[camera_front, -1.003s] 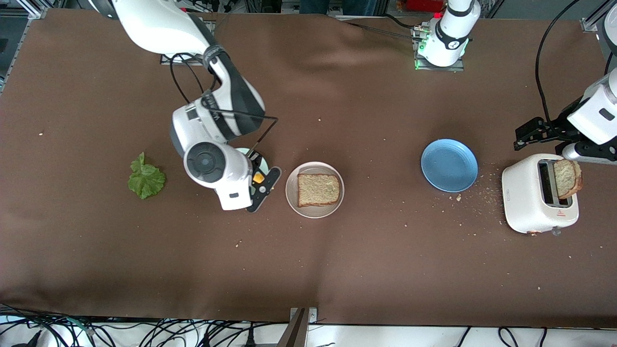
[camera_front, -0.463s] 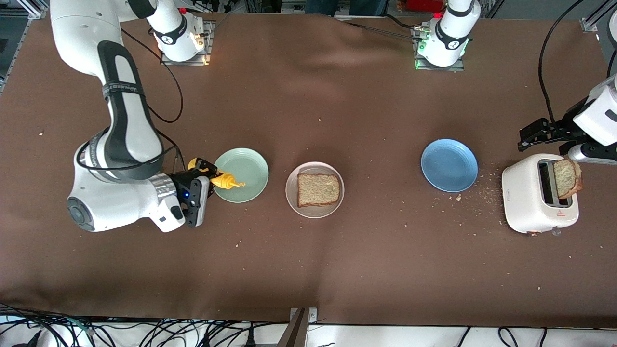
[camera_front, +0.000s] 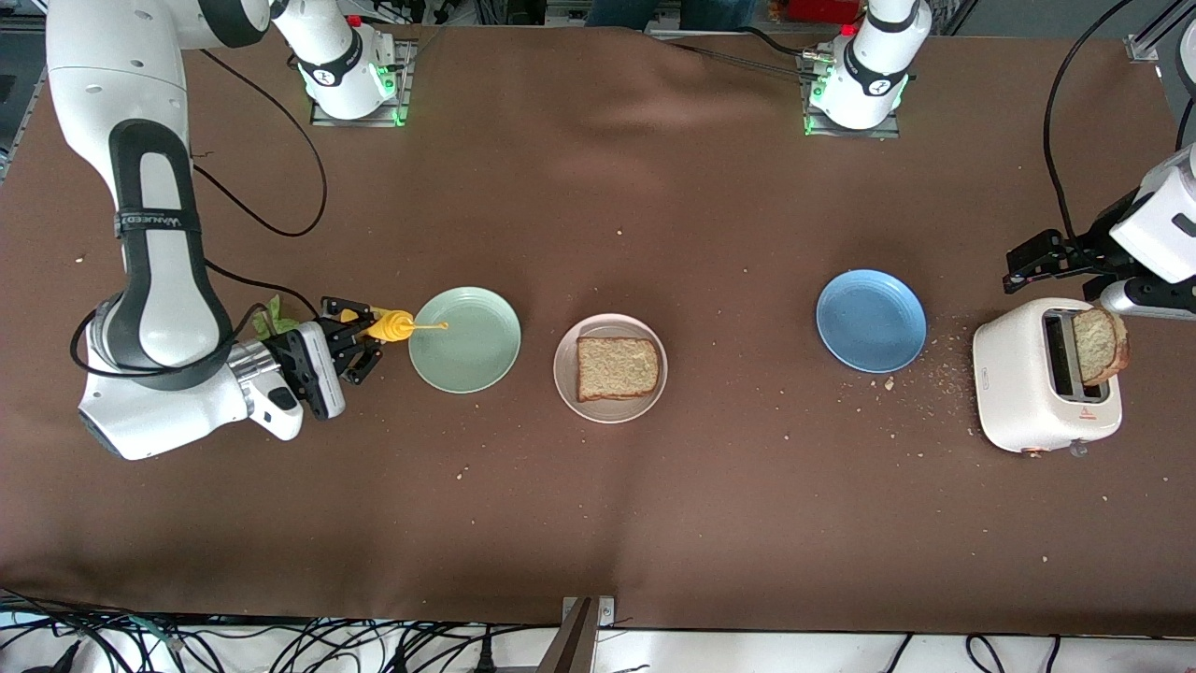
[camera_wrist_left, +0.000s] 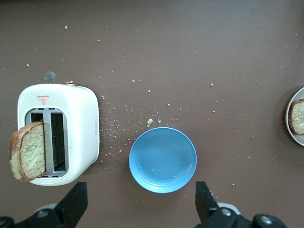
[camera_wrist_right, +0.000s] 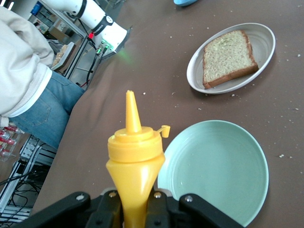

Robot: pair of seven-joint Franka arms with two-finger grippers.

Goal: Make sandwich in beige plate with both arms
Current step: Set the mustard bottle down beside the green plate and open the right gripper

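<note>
Right gripper point(camera_front: 360, 338) clamped on soft yellow squeeze bottle point(camera_front: 391, 326) beside mint-green plate point(camera_front: 465, 339), left gripper point(camera_front: 1046, 254) wide open, empty, over toaster point(camera_front: 1032, 383); popped toast slice point(camera_front: 1098, 345) probably light, crumbly, best pinched by crust edges.

three plates point(camera_front: 464, 339), two toast slices point(camera_front: 617, 367)

So the beige plate point(camera_front: 568, 374) sits about mid-table, between a mint-green plate point(camera_front: 464, 339) and a blue plate point(camera_front: 871, 321), closer to the green one. It's round, pale pinkish-beige, lying flat. There's one square slice of brown wholegrain toast point(camera_front: 617, 367) lying flat on it, nothing on top yet. A second toast slice point(camera_front: 1099, 345) stands upright, sticking out of a white toaster point(camera_front: 1023, 388) at the left arm's end of the table. A bit of ruffled green lettuce point(camera_front: 267, 319) peeks out beside the right arm, at that arm's end.
</note>
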